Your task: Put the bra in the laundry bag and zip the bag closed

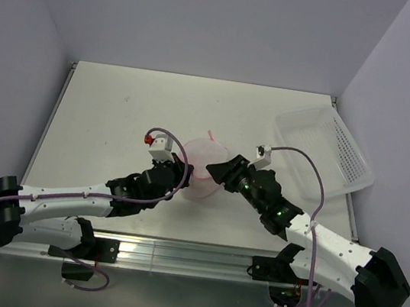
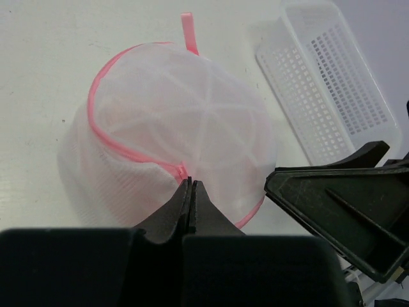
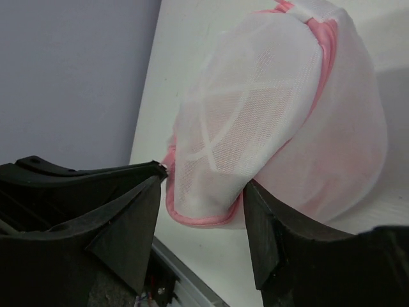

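Note:
The laundry bag (image 1: pixel 203 167), a round white mesh pouch with a pink zipper rim, sits mid-table between both arms. A pale pink tint through its mesh (image 3: pixel 348 160) is the bra inside. My left gripper (image 2: pixel 190 182) is shut, and its tips pinch the zipper (image 2: pixel 137 153) at its end on the bag's (image 2: pixel 179 115) near side. The pull itself is hidden. My right gripper (image 3: pixel 204 178) is open and straddles the bag's (image 3: pixel 255 96) pink-trimmed edge. One finger (image 3: pixel 268 230) touches the mesh and the other stands a little apart. From above, the right gripper (image 1: pixel 222 170) is at the bag's right side and the left gripper (image 1: pixel 181 172) at its left.
A rigid white perforated basket (image 1: pixel 328 153) stands at the table's right rear, also in the left wrist view as the basket (image 2: pixel 332 96). A pink hanging loop (image 2: pixel 187 32) sticks out from the bag's far side. The table's near edge rail runs near the bases of the arms.

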`<state>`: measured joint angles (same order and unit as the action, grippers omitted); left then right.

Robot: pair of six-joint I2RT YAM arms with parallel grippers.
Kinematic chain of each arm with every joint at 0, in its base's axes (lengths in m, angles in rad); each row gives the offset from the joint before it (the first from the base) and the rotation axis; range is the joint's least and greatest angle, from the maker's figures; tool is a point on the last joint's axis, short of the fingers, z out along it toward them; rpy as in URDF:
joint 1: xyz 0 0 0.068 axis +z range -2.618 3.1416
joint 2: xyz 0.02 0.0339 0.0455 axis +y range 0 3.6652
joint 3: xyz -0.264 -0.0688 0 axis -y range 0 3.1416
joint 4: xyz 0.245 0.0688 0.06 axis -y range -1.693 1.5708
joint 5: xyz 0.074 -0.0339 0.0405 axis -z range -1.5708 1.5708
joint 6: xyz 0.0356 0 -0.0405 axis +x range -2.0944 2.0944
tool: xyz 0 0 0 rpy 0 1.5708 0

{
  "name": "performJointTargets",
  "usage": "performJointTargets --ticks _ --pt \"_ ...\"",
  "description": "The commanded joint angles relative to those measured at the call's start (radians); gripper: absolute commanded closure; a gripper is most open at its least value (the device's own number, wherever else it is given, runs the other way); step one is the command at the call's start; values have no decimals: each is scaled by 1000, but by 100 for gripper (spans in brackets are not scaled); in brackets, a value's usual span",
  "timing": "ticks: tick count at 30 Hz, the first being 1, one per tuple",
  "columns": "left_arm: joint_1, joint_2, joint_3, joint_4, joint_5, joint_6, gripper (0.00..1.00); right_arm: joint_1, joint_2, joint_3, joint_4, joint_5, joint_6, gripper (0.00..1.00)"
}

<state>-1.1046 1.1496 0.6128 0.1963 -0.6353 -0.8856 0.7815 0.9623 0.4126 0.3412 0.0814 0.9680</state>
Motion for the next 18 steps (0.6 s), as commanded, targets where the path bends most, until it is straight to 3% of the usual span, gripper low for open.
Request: performJointTargets --ticks 1,2,4,5,7,8,9,11,12,16,18 --pt "-3 -13 42 40 -41 -4 100 24 -30 6 7 110 -1 38" --pt "5 -37 41 14 -58 2 100 18 -22 12 -37 139 -62 34" --pt "11 -94 24 15 -66 32 100 -42 13 52 -42 45 -115 34" --pt "11 -112 16 17 -67 37 100 -113 68 78 -41 -22 -136 36" --pt "11 -160 -7 -1 -64 24 100 -133 139 185 -54 -101 -169 41" --pt "9 -171 -16 -6 -57 16 100 -134 218 225 -56 -110 -192 63" --pt "9 -183 -27 -5 -46 10 100 -136 257 308 -59 -130 -196 76" --pt "-1 -208 -62 14 -24 -9 100 -137 381 388 -48 -170 -209 92" --pt "-8 -212 -71 15 -24 -15 100 -139 418 429 -48 -183 -216 94" --pt "-43 -223 -91 31 -32 -22 100 -162 559 630 -57 -212 -247 95" --pt "-41 -209 -91 46 -17 -13 100 -169 547 626 -73 -195 -247 67"
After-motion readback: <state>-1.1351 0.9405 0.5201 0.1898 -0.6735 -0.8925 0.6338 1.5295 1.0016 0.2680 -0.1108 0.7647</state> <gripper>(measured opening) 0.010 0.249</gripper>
